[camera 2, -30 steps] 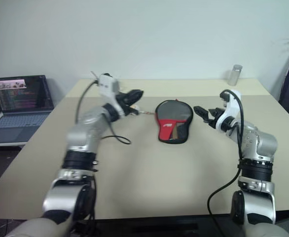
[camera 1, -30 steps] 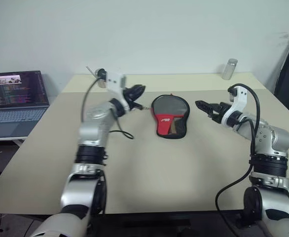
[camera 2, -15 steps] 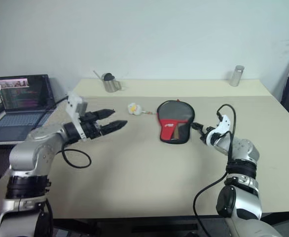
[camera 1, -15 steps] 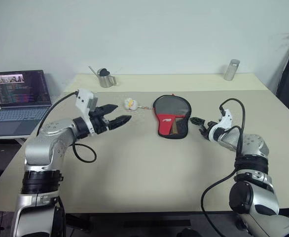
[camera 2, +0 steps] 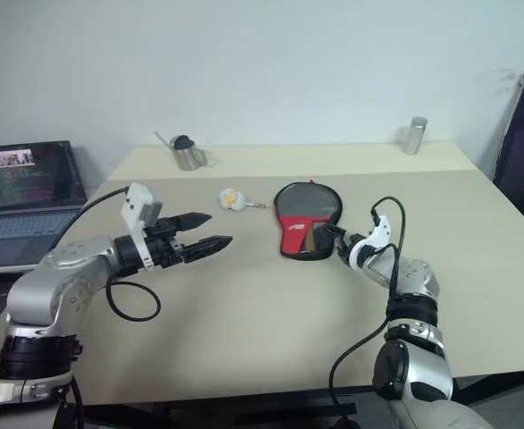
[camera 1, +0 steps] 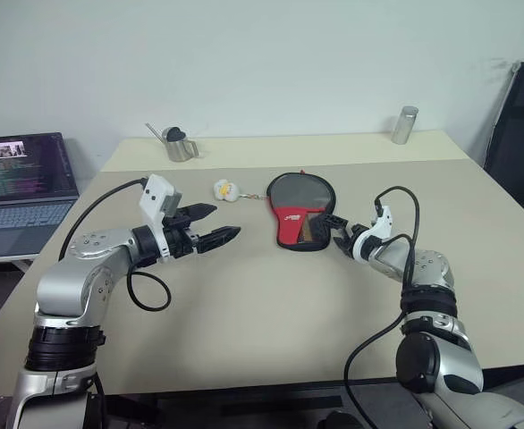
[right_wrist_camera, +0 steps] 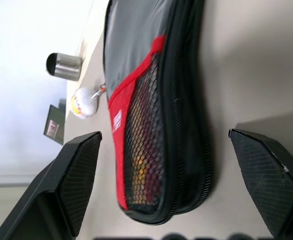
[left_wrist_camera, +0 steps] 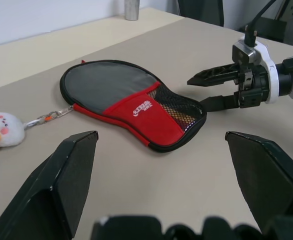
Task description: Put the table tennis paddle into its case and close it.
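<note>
The case (camera 1: 300, 207) lies flat mid-table, black with a red lower panel and a mesh pocket (left_wrist_camera: 179, 107). The paddle is hidden inside; tan and red stripes show through the mesh (right_wrist_camera: 145, 150). A small plush toy (camera 1: 223, 189) on a short chain lies by the case's rounded far end. My left gripper (camera 1: 225, 221) hovers open to the left of the case, pointing at it, nothing between its fingers (left_wrist_camera: 61, 185). My right gripper (camera 1: 332, 228) sits low and open right at the case's narrow mesh end, its fingers (right_wrist_camera: 69, 185) either side of that end, gripping nothing.
A laptop (camera 1: 21, 179) stands on a side table at far left. A metal pitcher (camera 1: 177, 146) and a metal cylinder (camera 1: 406, 125) stand near the table's far edge. A black chair (camera 1: 521, 134) is beyond the right corner.
My left gripper opened, let go of the chain by the plush toy and pulled back to the left. My right gripper sank to the table and closed in on the case's mesh end.
</note>
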`<state>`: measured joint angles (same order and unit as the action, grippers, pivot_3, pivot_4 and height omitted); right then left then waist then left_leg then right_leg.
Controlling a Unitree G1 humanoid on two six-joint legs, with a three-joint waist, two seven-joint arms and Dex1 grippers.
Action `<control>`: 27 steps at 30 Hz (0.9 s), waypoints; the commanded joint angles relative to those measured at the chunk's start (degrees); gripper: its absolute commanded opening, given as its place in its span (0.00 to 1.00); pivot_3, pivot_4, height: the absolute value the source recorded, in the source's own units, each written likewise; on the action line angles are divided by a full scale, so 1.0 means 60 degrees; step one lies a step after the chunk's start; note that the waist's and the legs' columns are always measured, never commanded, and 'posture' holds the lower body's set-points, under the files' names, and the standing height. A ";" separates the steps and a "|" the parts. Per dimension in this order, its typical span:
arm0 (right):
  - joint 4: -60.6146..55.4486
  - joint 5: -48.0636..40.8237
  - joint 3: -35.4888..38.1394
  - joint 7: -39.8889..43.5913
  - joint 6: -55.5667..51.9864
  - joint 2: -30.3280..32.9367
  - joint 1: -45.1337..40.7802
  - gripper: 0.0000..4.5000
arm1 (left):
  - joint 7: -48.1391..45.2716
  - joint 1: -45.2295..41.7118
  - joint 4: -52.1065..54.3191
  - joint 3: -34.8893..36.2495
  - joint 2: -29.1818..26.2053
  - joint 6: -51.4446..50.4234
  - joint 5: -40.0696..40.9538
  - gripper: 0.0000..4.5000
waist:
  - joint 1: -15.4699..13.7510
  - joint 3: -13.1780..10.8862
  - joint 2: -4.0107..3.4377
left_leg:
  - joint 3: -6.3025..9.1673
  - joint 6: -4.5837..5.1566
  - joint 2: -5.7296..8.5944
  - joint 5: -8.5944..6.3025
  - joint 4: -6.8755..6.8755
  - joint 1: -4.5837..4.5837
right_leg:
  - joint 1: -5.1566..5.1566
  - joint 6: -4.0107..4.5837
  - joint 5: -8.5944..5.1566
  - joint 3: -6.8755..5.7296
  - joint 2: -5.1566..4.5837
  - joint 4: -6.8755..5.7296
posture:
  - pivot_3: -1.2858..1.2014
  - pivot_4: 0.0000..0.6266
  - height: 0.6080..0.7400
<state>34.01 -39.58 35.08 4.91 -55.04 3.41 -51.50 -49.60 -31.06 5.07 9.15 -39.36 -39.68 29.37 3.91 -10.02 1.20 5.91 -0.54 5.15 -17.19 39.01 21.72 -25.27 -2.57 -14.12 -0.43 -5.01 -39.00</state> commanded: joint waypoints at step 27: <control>0.1398 0.0177 -0.0963 0.0182 0.1051 -0.0251 -0.0204 0.01 | 0.0364 -0.0318 0.0390 -0.0010 0.0113 0.0125 0.0284 1.00 | 0.0106 0.0037 0.0043 | 0.0004 0.0004 -0.0001 -0.0003 -0.0012 -0.0095 | 0.0097 0.0004 0.0003 0.0003 0.0004 0.0005 | 0.52 0.24 1.00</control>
<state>43.09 -38.95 30.09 6.15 -47.75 1.81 -54.01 -47.65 -31.81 5.44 8.53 -38.48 -39.75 30.70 4.55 -9.80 1.46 5.96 -0.48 5.14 -17.23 38.89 20.98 -24.50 -2.54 -14.11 -0.44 -4.98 -38.94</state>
